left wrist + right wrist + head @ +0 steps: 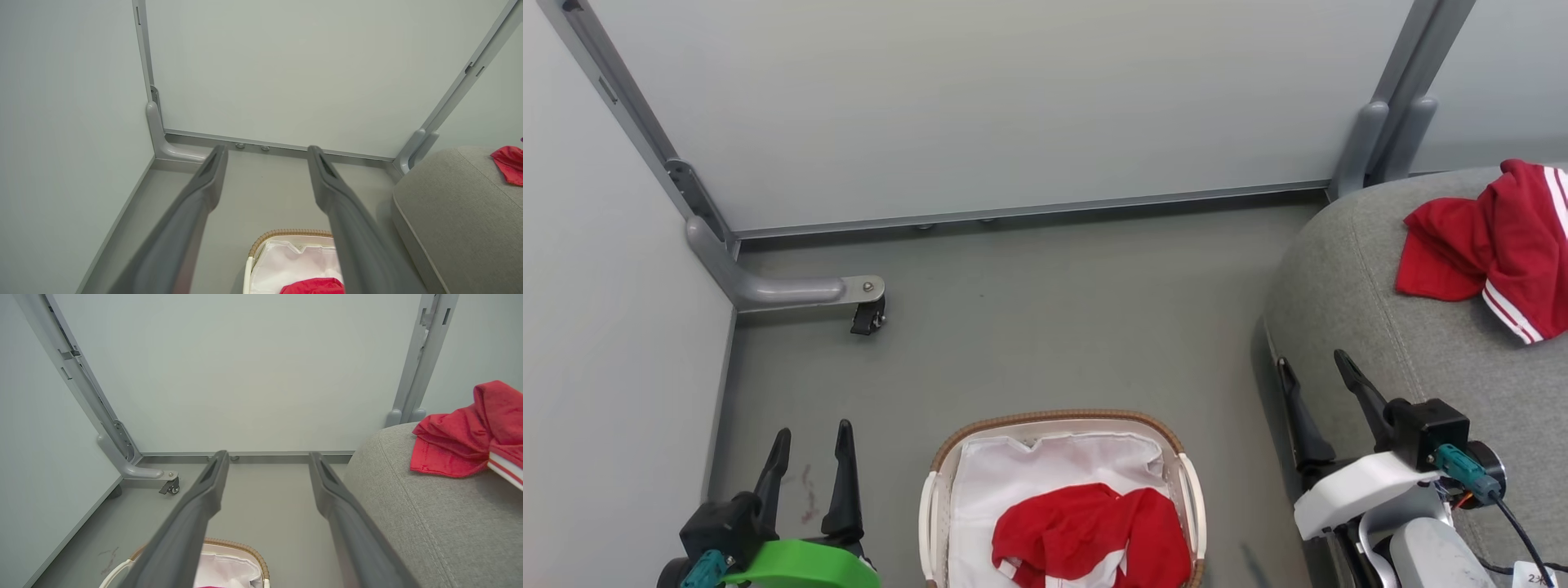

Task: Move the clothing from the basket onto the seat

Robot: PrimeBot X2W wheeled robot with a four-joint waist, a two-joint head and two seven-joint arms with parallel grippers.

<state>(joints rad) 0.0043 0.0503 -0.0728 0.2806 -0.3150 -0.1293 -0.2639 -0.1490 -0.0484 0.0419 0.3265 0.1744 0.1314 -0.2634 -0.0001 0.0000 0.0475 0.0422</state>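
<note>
A red garment [1094, 535] lies crumpled in the white basket [1188, 482] at the bottom middle, on a white sheet lining it. Another red garment with white stripes [1499, 245] lies on the grey seat [1347, 278] at the right. My left gripper [810, 441] is open at the lower left, to the left of the basket, holding nothing. My right gripper [1315, 366] is open at the lower right, in the air above the seat's left edge, also empty. The left wrist view shows the basket rim [286, 233] and red cloth [312, 286] below the fingers; the right wrist view shows the garment [461, 443] on the seat [429, 522].
Pale partition walls [1013, 106] enclose the grey floor [1045, 327] at the back and left. A grey metal foot with a caster wheel [866, 314] stands at the back left corner. Another post [1388, 131] rises behind the seat.
</note>
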